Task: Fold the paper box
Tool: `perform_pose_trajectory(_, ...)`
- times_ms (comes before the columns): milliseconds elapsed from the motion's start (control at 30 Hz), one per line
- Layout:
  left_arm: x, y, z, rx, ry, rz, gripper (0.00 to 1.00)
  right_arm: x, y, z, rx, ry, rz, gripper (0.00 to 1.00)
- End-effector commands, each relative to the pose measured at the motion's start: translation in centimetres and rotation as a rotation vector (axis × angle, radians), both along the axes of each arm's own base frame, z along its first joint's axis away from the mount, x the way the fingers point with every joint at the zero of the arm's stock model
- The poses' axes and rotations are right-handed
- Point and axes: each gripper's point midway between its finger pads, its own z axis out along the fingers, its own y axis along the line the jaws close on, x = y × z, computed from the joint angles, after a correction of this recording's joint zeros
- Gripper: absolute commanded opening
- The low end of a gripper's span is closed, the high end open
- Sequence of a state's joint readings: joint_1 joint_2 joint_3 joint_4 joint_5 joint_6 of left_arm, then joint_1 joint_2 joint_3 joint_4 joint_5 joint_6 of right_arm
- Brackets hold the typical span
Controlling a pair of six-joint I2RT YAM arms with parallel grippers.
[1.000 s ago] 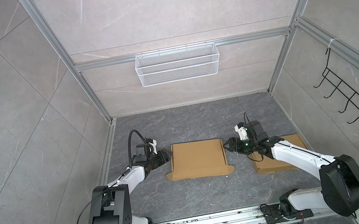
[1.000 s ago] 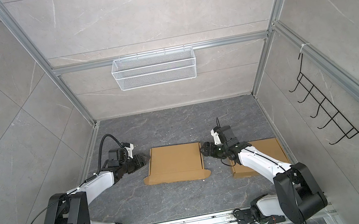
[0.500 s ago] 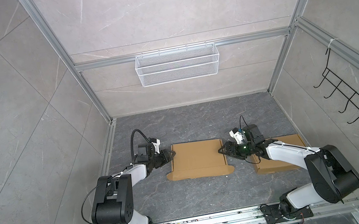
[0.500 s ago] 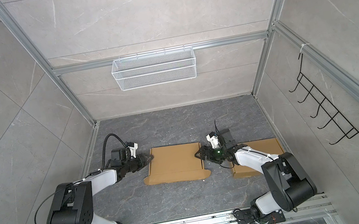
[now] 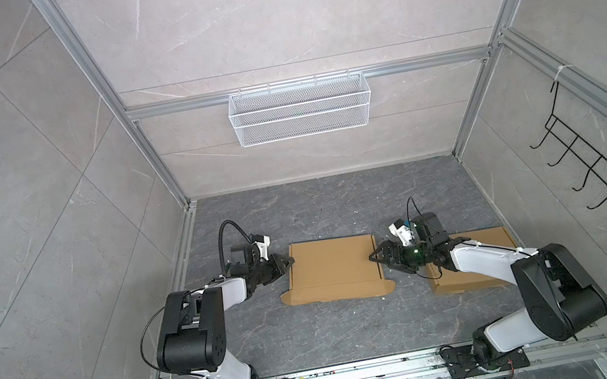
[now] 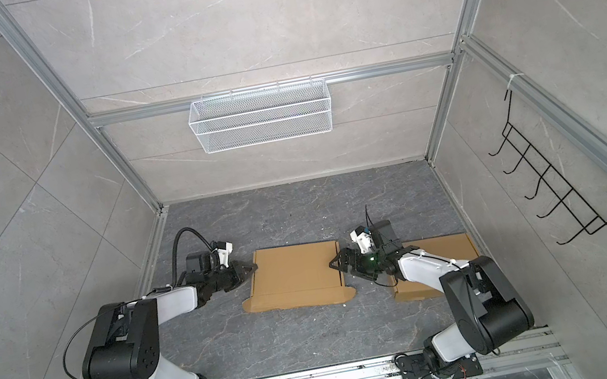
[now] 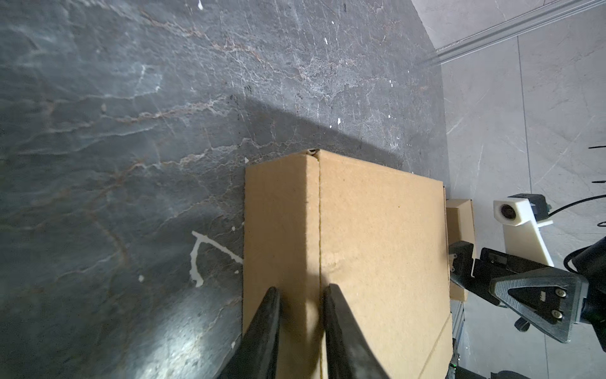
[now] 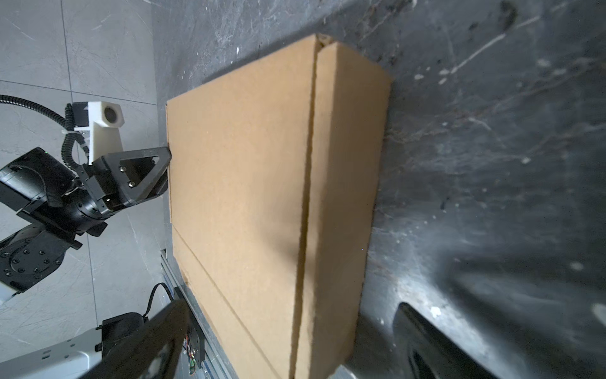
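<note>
Grey stone surface [image 5: 327, 334] carries two brown cardboard boxes and two arms: one box [image 5: 334, 267] lies between the two tools, and a second box [image 5: 487, 236] sits behind the right tool [image 5: 384, 262]. That tool is spread wide at the box's edge, gripping nothing. At the opposite edge the left tool [image 7: 301, 290] has its jaws nearly together; whether they pinch cardboard I cannot tell.

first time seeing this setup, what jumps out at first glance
A brown cardboard box lies in the middle of the dark table, with the left gripper at one end and the right gripper, jaws wide, at the other. A second cardboard piece lies under the right arm, and a white wire basket hangs on the back wall.
</note>
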State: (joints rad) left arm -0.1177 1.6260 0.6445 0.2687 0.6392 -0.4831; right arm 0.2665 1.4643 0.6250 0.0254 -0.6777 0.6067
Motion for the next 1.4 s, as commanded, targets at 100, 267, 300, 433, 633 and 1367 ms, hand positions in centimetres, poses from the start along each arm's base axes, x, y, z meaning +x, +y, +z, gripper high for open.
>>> perform_pose_trajectory(100,-1.5,2.0,-4.2,0.108,0.155,0.050,0.23,-0.7,0.1,-0.1,0.026,0.013,0.020,0.99)
perform_pose_trajectory(267,-1.7,2.6,-4.8,0.112,0.198,0.071,0.22,-0.7,0.6,-0.5,0.061,0.038,0.025,0.99)
perform_pose_trajectory(300,-1.7,2.8,-4.9,0.113,0.205,0.078,0.22,-0.6,0.7,-0.6,0.068,0.042,0.023,0.99)
perform_pose_trajectory(433,-1.6,3.4,-5.0,0.109,0.232,0.103,0.21,-0.6,0.9,-0.9,0.081,0.057,0.013,0.99)
perform_pose_trajectory(633,-1.7,3.3,-5.2,0.101,0.249,0.101,0.21,-0.2,1.5,-1.3,0.110,0.073,0.005,0.99)
perform_pose_trajectory(1367,-1.1,3.4,-4.8,0.096,0.235,0.108,0.25,2.3,6.5,-1.7,0.276,0.081,-0.021,0.75)
